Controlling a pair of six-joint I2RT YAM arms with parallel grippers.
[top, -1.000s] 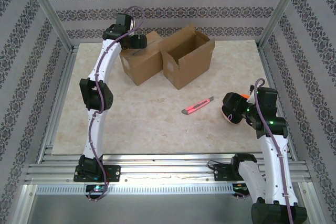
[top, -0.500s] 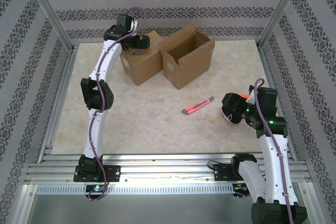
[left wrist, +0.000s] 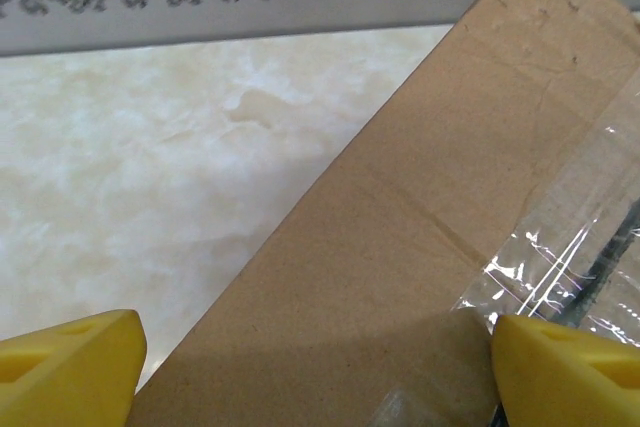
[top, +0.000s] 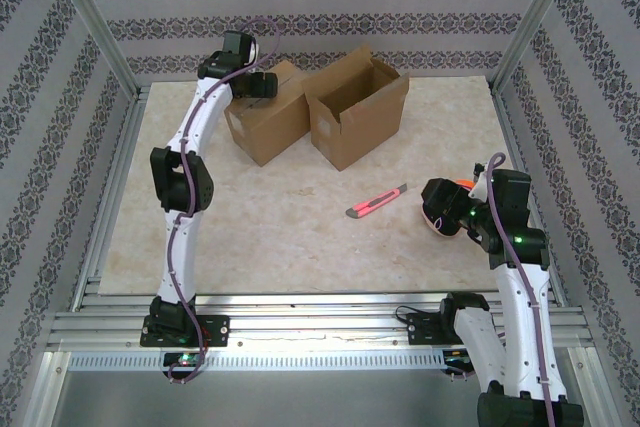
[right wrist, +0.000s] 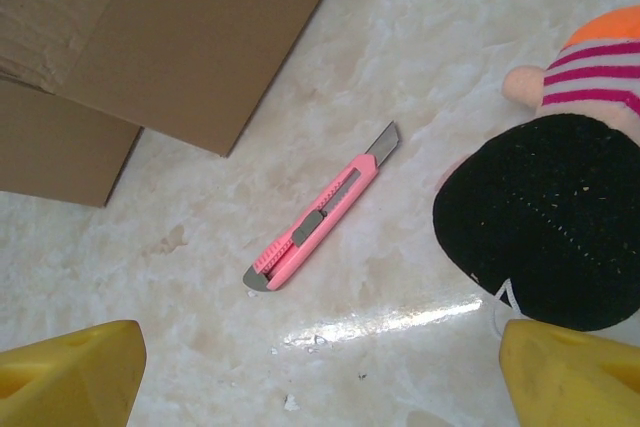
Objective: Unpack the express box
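So not a lot has moved in the last second. The left gripper (top: 262, 84) has just nudged a bit further over the far corner of the taped box (top: 270, 127), and the right arm has barely budged. From the left wrist camera, the left gripper (left wrist: 318, 367) has its jaws spread wide and isn't grabbing anything. One finger hangs out past the edge of the taped box (left wrist: 400, 247) over the table, and the other sits over the clear tape (left wrist: 560, 257) running along the lid. The right gripper (right wrist: 320, 377) is spread wide too and holds nothing. It's hovering well above the table (top: 280, 237) next to the stuffed toy (right wrist: 545, 217), with the pink box cutter (right wrist: 315, 225) lying loose just beside it. The blade end points toward the back right of the table, not at the open box (top: 360, 117), which sits right next to the taped one with its flaps up. My read is that the open box is already dealt with and the toy probably came out of it, though that's a guess. The taped box is next, and the small shift on the left looks like lining up to steady it. The tape looks intact, so I'd guess somebody needs that cutter (top: 377, 201) first.
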